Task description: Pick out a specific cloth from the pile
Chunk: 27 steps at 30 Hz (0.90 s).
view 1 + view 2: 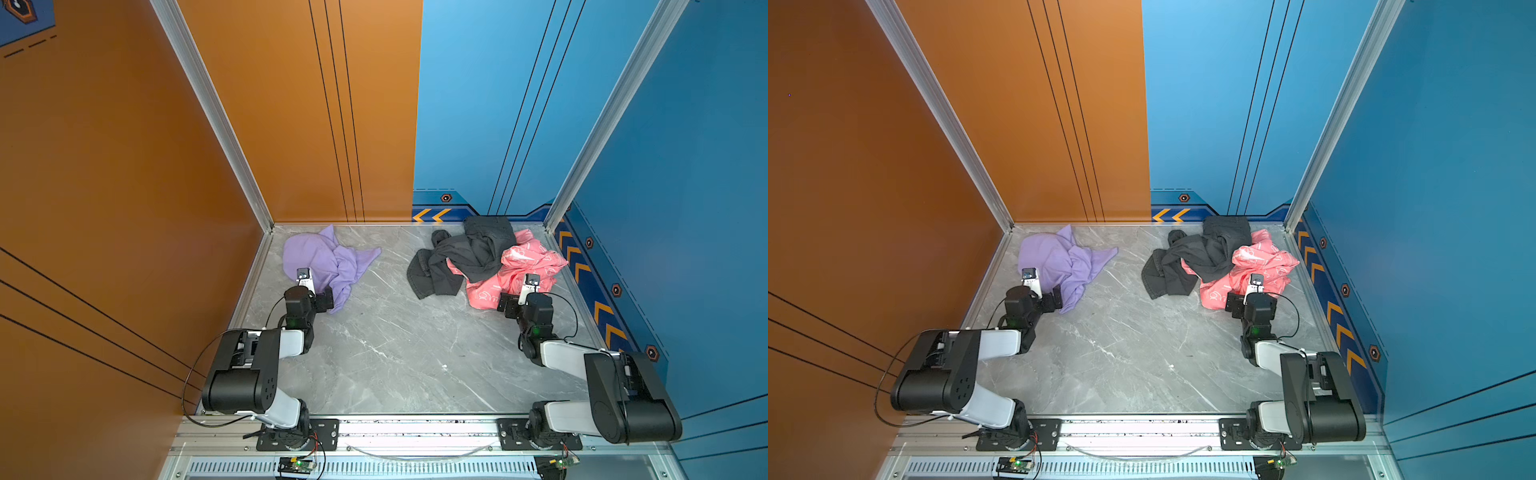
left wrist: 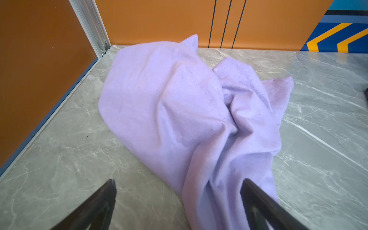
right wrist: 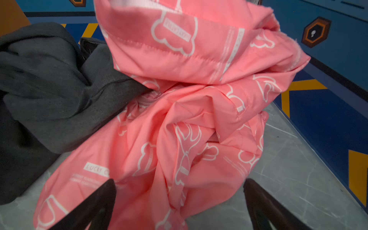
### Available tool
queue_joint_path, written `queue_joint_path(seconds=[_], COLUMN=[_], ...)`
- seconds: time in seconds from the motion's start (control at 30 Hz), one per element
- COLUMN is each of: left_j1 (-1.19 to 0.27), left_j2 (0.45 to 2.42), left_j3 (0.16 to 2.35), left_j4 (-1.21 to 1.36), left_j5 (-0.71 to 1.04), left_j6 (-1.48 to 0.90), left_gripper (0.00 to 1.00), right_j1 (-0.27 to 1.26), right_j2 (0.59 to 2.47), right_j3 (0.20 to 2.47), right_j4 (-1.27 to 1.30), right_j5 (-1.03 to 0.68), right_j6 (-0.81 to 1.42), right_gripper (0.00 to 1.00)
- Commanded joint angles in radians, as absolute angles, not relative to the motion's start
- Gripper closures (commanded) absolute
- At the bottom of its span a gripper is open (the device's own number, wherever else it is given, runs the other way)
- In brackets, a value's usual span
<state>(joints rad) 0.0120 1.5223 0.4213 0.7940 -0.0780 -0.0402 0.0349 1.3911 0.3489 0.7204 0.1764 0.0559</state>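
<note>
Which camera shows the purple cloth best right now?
Left wrist view: the purple cloth lies large in mid-frame, folds clear. Both top views show it small, partly behind the left arm. The right wrist view misses it.

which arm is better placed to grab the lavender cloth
Left. The left gripper is open at the near end of the lavender cloth. The right gripper, also open, is across the table at the pink garment in the pile.
</note>
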Motion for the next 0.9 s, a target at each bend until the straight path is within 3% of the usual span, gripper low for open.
queue_joint_path(seconds=[0.0, 0.27, 0.87], left_j1=[0.004, -0.015, -0.038], left_j2=[1.532, 1.551, 1.560], left_j3=[0.416, 0.393, 0.380], left_j4=[0.821, 0.876, 0.912], left_j5=[-0.080, -0.109, -0.161], left_j6=[-0.015, 0.001, 0.008], left_gripper=[0.02, 0.02, 0.02], right_j1=[0.036, 0.023, 0.006], right_j2=[1.440, 1.539, 1.547], right_j3=[0.378, 0.387, 0.371], right_j4=[0.806, 0.878, 0.911], right_j5=[0.150, 0.075, 0.058], right_j6=[0.064, 0.049, 0.067], right_gripper=[0.00, 0.00, 0.00])
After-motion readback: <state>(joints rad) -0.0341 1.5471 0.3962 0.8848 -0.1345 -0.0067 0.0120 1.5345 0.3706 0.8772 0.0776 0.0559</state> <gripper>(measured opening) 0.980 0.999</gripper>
